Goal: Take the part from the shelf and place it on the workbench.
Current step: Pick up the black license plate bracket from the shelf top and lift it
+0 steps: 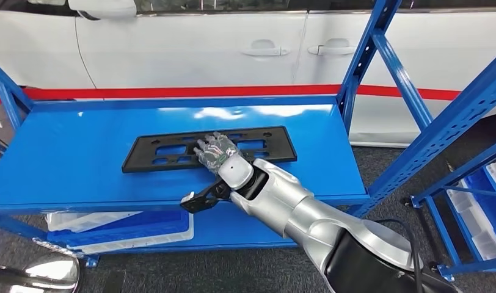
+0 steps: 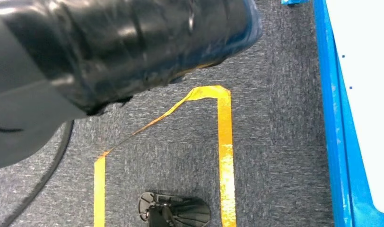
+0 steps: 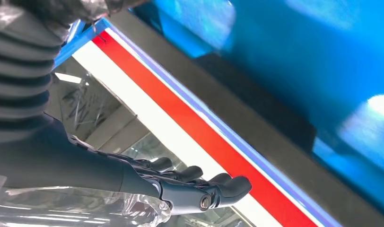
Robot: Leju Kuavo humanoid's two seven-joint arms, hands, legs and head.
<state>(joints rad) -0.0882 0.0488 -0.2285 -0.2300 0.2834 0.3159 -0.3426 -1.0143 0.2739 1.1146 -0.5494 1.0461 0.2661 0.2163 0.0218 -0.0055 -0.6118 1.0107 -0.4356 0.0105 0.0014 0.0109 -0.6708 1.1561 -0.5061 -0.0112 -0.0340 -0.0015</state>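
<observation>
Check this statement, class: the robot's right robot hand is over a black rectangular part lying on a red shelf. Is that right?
One detail is wrong: the shelf is blue, not red. The head view shows the right robot hand over the black rectangular part, which lies flat on that blue shelf. The red is a stripe on the white car behind it.

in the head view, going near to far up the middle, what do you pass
right arm → right hand → black part → back edge of the blue shelf → red stripe → white car door
</observation>
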